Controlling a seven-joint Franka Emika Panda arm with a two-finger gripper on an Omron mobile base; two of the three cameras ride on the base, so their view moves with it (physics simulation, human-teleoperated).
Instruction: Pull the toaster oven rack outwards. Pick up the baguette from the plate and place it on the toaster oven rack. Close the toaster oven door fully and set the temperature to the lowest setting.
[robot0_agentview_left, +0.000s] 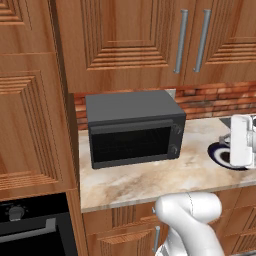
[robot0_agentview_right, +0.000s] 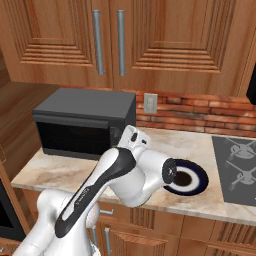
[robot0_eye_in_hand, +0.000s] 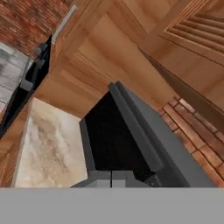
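Observation:
The toaster oven (robot0_agentview_left: 132, 127) (robot0_agentview_right: 82, 122) (robot0_eye_in_hand: 131, 140) stands on the marble counter against the brick wall. Its black toaster oven door (robot0_agentview_left: 131, 142) is closed flat against the front, which hides the rack. To its right lies the plate (robot0_agentview_left: 215, 152) (robot0_agentview_right: 200, 176), navy-rimmed and partly covered by my arm. The baguette is out of view. My white hand (robot0_agentview_left: 242, 140) hovers left of the plate, off the toaster oven's right front corner and apart from it. My gripper (robot0_eye_in_hand: 111, 178) is shut on nothing, its fingertips pressed together and pointing toward the oven front.
A built-in black oven with a knob (robot0_agentview_left: 16, 212) sits low at the left. A stovetop (robot0_agentview_right: 235, 165) lies right of the plate. Wooden wall cabinets with metal handles (robot0_agentview_left: 181, 42) hang above, and a wall outlet (robot0_agentview_right: 150, 103) is on the brick.

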